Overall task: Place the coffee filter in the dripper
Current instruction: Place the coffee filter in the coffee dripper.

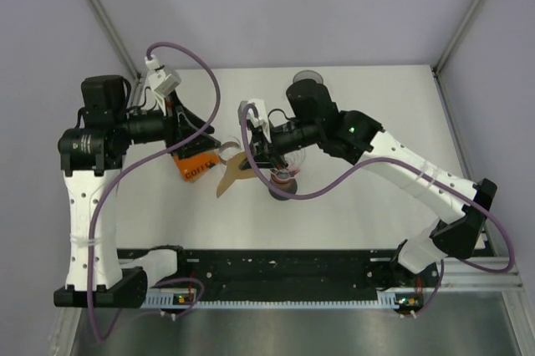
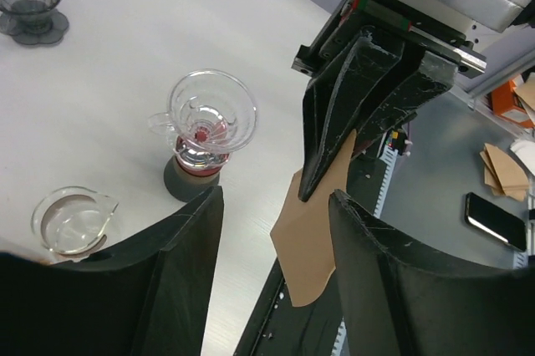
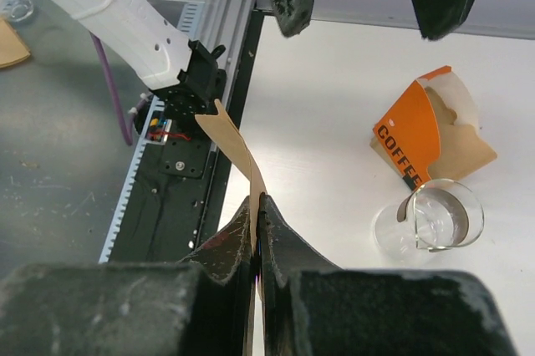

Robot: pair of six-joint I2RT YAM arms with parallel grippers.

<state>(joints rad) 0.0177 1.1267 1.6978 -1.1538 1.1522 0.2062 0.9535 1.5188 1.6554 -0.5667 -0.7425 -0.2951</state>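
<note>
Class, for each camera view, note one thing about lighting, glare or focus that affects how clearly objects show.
Top external: soft, even light, only faint shadows on the table. Left wrist: bright glints on the glass dripper; the camera's own jaws at the bottom are dark and soft. Right wrist: the near jaws are blurred, while the orange packet and paper filter look sharp.

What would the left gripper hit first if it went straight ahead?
Probably the filter, pinched in the shut right gripper: it shows between the left gripper's open fingers, just ahead. Depth is hard to judge.
</note>
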